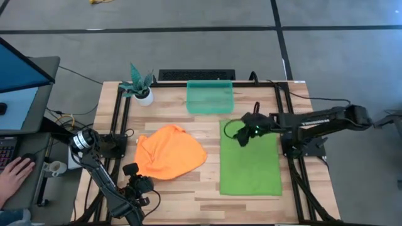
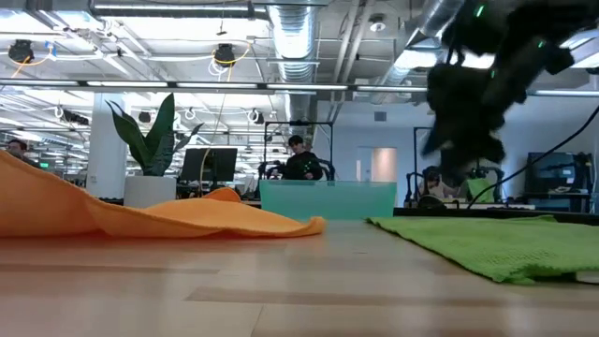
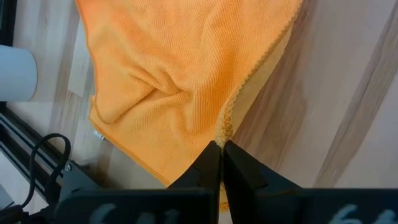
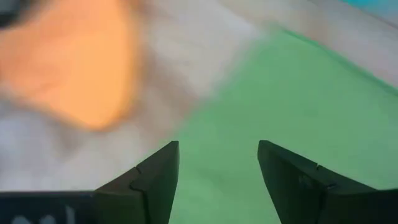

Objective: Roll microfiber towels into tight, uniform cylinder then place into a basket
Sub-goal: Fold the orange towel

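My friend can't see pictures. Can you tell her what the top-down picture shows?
On a wooden table lie a crumpled orange towel and a flat green towel. The right hand hovers open over the green towel's far corner, near the teal basket.

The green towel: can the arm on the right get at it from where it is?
Probably yes. The right gripper hangs with open fingers over the far corner of the green towel, which lies flat with nothing on it; the orange towel lies apart.
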Robot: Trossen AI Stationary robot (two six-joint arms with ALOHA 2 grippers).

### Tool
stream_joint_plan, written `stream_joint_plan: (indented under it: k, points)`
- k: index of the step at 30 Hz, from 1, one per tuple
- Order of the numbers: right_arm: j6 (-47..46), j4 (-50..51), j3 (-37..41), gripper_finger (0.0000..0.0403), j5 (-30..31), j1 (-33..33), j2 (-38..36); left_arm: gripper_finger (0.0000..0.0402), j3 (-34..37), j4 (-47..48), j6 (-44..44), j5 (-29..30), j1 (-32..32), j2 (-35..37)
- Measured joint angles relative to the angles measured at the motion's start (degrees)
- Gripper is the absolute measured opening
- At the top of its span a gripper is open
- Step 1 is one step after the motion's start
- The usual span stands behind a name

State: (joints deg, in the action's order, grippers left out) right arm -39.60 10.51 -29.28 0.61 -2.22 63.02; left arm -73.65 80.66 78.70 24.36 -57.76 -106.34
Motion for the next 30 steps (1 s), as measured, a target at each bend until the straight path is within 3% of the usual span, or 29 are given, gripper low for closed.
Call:
stream_joint_plan:
  k: [4,9,13,17,23,30]
  points:
    - [10.2,-14.6,-0.1,0.0244,7.9,10.2,0.1,0.0000,0.0,0.0,0.0,0.2,0.0,0.0]
    - [30.8,-27.1,-0.1,0.0244,19.7,19.5,4.5,0.0000,0.0,0.0,0.0,0.3,0.0,0.0]
    - [45.0,-35.6,-0.1,0.0244,21.8,23.1,9.8,0.0000,0.0,0.0,0.0,0.1,0.0,0.0]
    - [53.0,-42.0,-0.7,0.0244,21.8,24.0,15.8,0.0000,0.0,0.0,0.0,0.1,0.0,0.0]
    - [56.4,-40.2,-7.3,0.0244,21.8,23.0,25.6,0.0000,0.0,0.0,0.0,0.1,0.0,0.0]
    - [59.1,-28.0,-17.4,0.0244,21.2,23.0,35.1,0.0000,0.0,0.0,0.0,0.1,0.0,0.0]
